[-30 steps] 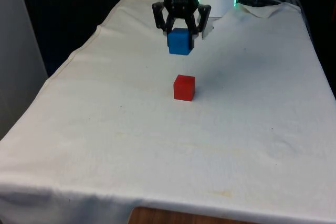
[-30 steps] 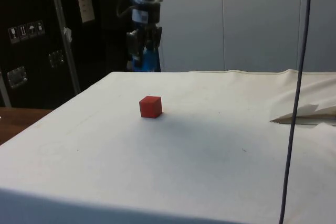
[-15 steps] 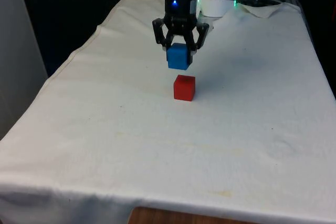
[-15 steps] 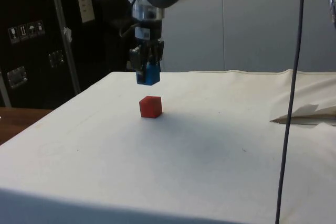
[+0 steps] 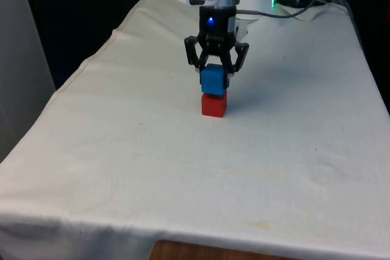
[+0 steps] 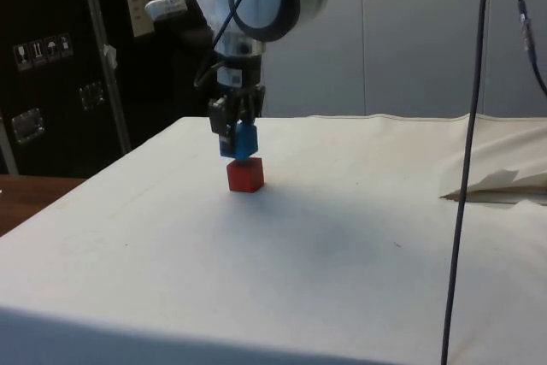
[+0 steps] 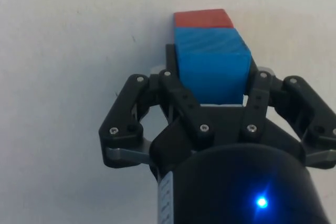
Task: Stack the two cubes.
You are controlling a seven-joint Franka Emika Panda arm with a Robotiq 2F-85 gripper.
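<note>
A red cube (image 5: 214,105) (image 6: 245,176) sits on the white cloth near the middle of the table. My gripper (image 5: 214,80) (image 6: 238,141) is shut on a blue cube (image 5: 212,80) (image 6: 245,142), which hangs directly above the red one, at or just over its top face. In the wrist view the blue cube (image 7: 211,65) sits between the black fingers and covers most of the red cube (image 7: 202,19), of which a strip shows beyond it.
The white cloth (image 5: 183,168) spreads widely around the cubes. A crumpled fold of cloth (image 6: 500,185) lies at the side view's right, and a dark cable (image 6: 466,160) hangs in front of that camera.
My gripper has come down towards the red cube with the blue cube held, from well above it to right on top of it.
</note>
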